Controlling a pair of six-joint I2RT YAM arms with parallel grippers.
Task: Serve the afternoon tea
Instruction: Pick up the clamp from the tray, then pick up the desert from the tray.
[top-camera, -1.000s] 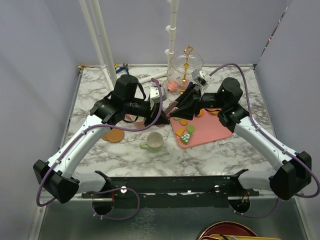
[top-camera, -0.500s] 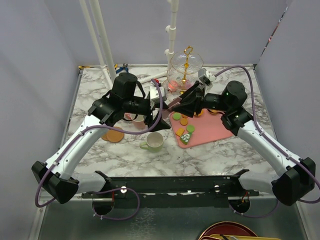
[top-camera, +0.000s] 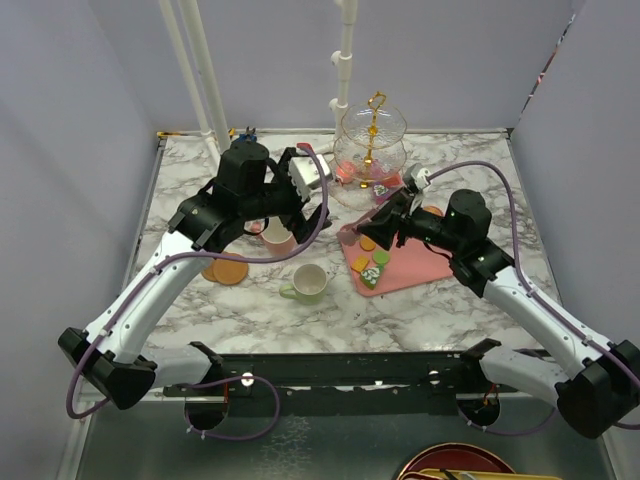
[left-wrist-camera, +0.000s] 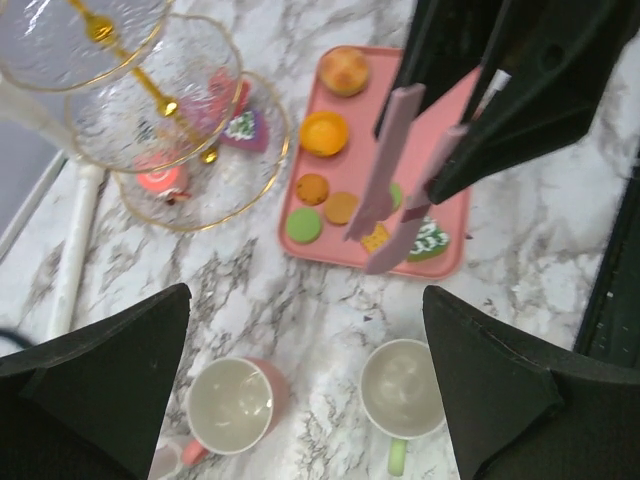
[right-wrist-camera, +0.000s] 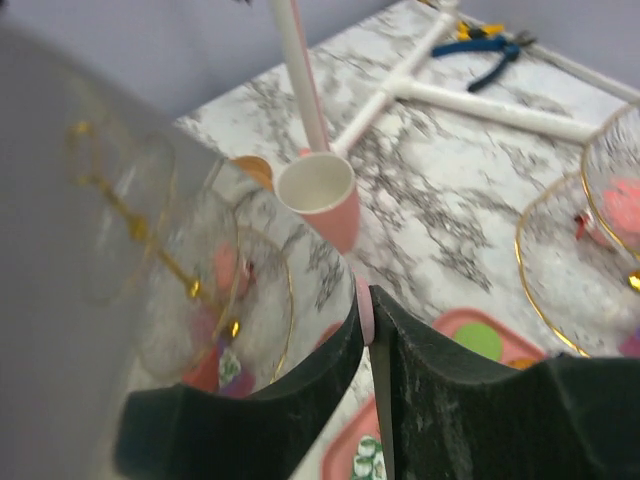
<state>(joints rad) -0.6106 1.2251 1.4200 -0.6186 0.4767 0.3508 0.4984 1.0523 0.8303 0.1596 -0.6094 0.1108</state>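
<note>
Clear glass three-tier stand with gold stem (top-camera: 372, 150) sits at the far edge of the marble counter (top-camera: 480, 170). Top view: left gripper (top-camera: 303, 208) hangs near the pink mug (top-camera: 277, 238), right gripper (top-camera: 376, 226) over the flat pink rectangular tray (top-camera: 425, 262). Left wrist: fingers (left-wrist-camera: 100, 380) wide apart, empty. Right wrist: fingers (right-wrist-camera: 300, 400) half open, holding the pink tongs. Swinging that arm could clip the glass rim, imo.

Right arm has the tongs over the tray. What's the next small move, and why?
Probably lower the right gripper so the tongs straddle the orange macaron near their tips. The blades hang apart with nothing between them, high above the pink tray, and the glass stand beside it has room on its tiers.
</note>
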